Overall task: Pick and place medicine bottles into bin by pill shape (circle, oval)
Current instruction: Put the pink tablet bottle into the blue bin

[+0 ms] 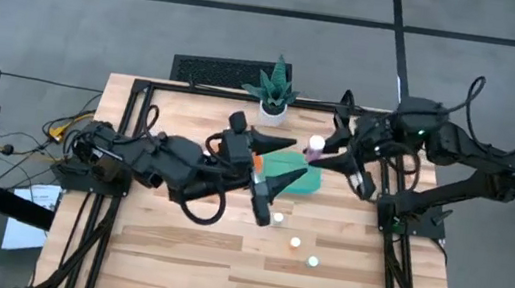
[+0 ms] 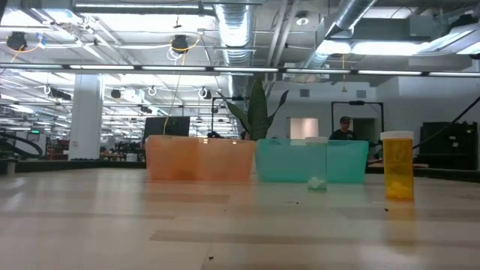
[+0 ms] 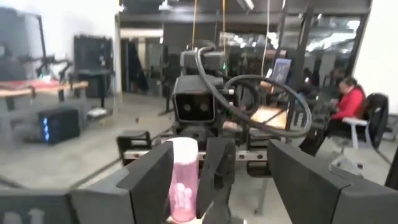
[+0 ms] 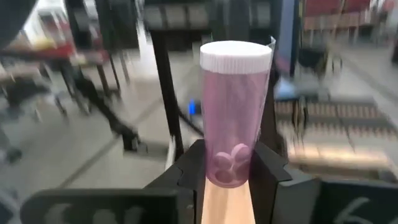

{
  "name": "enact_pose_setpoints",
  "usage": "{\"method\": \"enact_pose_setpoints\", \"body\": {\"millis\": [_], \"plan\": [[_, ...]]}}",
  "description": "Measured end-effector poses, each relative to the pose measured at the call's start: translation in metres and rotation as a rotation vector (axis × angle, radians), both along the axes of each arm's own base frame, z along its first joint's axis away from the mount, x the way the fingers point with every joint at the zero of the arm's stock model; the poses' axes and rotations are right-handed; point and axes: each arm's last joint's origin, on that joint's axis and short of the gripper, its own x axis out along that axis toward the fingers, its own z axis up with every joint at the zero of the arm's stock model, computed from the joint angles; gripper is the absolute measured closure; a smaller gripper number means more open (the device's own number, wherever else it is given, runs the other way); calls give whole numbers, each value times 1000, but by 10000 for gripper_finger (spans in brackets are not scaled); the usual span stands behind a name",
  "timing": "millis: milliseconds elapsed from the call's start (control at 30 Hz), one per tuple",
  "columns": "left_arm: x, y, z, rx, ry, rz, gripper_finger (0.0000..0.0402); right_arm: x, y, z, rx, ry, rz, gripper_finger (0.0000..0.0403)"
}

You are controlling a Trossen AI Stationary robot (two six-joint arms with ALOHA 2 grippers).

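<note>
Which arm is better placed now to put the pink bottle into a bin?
The right arm. Its end effector already grips the pink bottle near the green bin. The left end effector holds nothing.

No readable text, label, brand, number or sign found on bottles, bins, bench or room behind.

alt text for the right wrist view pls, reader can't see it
A clear pink medicine bottle with a white cap stands upright between the right gripper's two dark fingers, a few pills resting at its bottom. Behind it is a blurred workshop floor with dark metal frames.
</note>
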Motion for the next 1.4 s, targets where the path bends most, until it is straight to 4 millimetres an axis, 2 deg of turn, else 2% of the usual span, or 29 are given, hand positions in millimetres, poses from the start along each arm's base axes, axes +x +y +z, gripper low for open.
{"method": "enact_pose_setpoints", "body": {"millis": [200, 433, 667, 833, 1033, 1400], "plan": [[-3, 5, -17, -79, 155, -39, 149, 1, 3, -24, -14, 238, 1, 309], [5, 23, -45, -153, 343, -63, 149, 23, 19, -47, -30, 386, 63, 309], [5, 26, -50, -154, 427, -195, 149, 48, 29, -66, -43, 470, 95, 309], [3, 23, -57, -181, 519, -293, 149, 54, 29, -70, -51, 483, 95, 309], [-5, 26, -70, -210, 661, -256, 149, 56, 29, -72, -58, 490, 98, 309], [-2, 31, -70, -183, 655, -228, 149, 57, 29, -73, -58, 490, 98, 309]]}}
